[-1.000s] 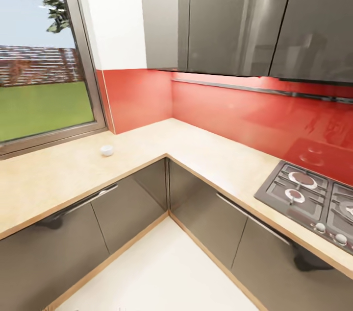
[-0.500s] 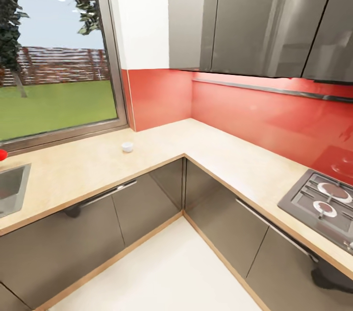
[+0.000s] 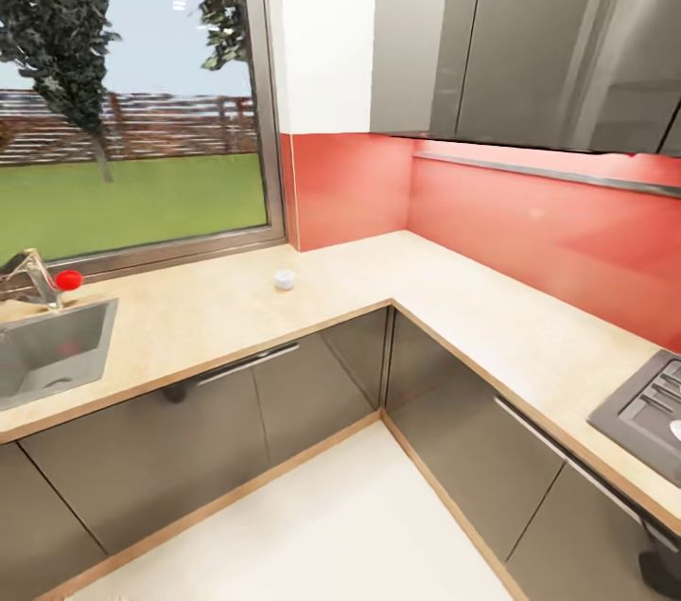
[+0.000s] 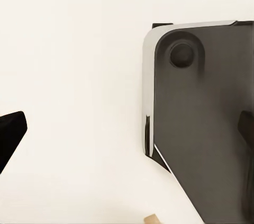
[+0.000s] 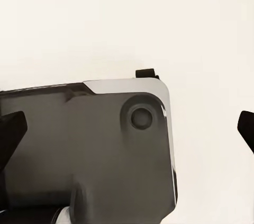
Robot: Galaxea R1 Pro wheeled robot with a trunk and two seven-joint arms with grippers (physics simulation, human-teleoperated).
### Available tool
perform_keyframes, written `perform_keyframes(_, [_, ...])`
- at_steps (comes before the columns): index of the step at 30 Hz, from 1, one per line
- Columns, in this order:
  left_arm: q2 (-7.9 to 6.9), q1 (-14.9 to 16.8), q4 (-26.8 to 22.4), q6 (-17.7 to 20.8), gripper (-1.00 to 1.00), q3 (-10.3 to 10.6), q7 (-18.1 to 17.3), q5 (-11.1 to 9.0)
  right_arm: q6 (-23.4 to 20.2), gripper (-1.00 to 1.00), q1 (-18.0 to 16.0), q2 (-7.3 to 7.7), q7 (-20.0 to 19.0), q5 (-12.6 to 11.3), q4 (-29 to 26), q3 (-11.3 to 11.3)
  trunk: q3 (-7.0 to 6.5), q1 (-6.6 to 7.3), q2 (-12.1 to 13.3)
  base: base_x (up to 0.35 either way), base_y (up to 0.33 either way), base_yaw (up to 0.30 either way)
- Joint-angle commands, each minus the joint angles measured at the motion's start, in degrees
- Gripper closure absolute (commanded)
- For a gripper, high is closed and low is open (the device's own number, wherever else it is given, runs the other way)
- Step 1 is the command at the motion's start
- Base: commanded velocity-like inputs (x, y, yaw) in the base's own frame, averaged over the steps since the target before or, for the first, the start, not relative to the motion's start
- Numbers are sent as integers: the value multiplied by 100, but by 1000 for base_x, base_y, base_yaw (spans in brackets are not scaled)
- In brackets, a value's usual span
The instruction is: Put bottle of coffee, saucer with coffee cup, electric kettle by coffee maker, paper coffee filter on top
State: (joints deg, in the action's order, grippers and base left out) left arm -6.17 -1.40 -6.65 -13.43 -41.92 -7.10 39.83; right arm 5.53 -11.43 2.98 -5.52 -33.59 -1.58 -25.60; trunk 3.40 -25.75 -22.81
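Kitchen corner, en route: I have both arms hanging low, left jaws and right jaws each spread wide with nothing between them, pointed down at the pale floor [image 4: 69,49] over the robot's dark base [image 5: 79,144]. A small white cup [image 3: 284,279], likely the coffee cup, stands on the counter [image 3: 218,322] well ahead of and above the jaws, beyond the sink [image 3: 52,350]; I judge the left arm nearer.

Kitchen countertop [image 3: 227,317] (L-shaped) bears coffee cup [image 3: 284,279].

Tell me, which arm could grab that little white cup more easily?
Probably left: the coffee cup sits left of centre ahead. Left gripper and right gripper both hang open above floor.
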Motion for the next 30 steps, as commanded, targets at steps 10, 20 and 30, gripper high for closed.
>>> perform_keyframes(10, [2,0,-11,-10,-100,-44,-37,33,19,-100,-7,1,-28,-60,7,-49,4,-3,-11,0,0,265])
perform_keyframes(20, [0,0,-11,-10,-100,-44,-37,28,19,-100,-5,2,-28,-60,9,-47,-57,-3,-11,0,0,208])
perform_keyframes(30, [-20,0,-11,-6,-100,-48,-37,25,19,-100,-4,6,-28,-60,9,-43,-133,-3,-11,0,0,152])
